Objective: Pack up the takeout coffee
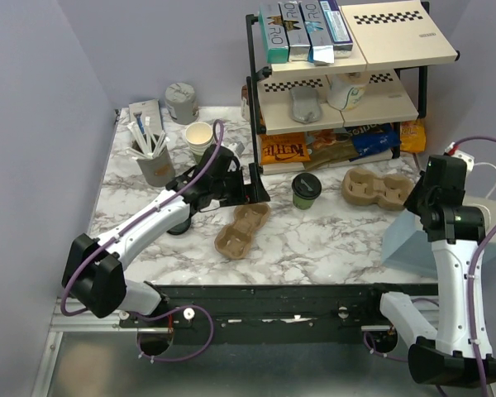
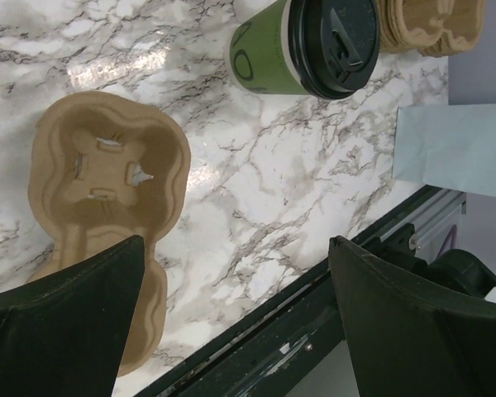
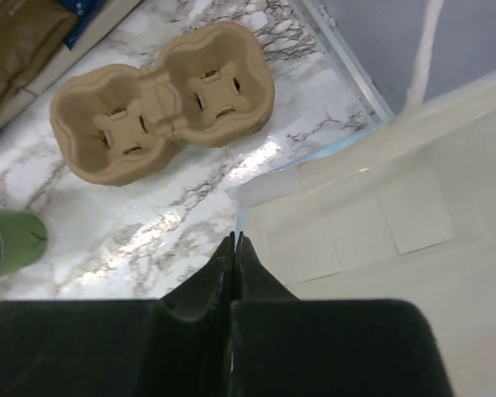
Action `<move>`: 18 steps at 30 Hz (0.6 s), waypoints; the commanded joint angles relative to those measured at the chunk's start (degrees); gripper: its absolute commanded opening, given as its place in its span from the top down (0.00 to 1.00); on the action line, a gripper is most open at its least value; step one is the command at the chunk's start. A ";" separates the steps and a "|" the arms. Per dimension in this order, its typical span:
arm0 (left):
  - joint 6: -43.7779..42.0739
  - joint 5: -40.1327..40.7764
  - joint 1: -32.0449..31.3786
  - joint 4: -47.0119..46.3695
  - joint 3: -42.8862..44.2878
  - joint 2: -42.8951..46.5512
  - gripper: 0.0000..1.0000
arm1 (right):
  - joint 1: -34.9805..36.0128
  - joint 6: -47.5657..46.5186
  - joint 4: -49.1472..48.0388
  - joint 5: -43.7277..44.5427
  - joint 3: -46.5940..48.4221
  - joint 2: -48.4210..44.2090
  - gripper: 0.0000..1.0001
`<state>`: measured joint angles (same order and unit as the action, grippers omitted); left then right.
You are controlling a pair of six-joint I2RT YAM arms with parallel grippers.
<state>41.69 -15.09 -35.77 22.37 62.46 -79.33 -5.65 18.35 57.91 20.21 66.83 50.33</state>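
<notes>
The coffee cup [image 1: 306, 189] is small, with a green side and a round black lid pressed on top. It stands upright on the marble bench [image 1: 331, 240], alone, just in front of the rack [image 1: 401, 99].

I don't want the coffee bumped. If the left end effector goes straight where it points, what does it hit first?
Probably the marble table beside the cardboard carrier, though depth is unclear. The coffee cup sits farther on from the left end effector.
</notes>
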 commanded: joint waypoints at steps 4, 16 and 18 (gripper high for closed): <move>-1.44 3.75 -0.27 3.12 -2.34 3.57 0.01 | -0.33 -6.56 3.70 -2.88 9.54 -0.49 0.99; -1.61 5.86 4.03 7.69 -5.76 8.84 0.01 | 3.36 -16.50 0.97 -27.40 32.30 2.40 0.99; -1.70 5.95 5.36 8.48 -6.99 9.81 0.01 | 5.11 -17.47 0.63 -30.38 35.29 3.72 0.99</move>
<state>40.66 -10.81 -32.71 28.38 57.67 -72.01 -3.07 4.51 59.37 -1.34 96.79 51.11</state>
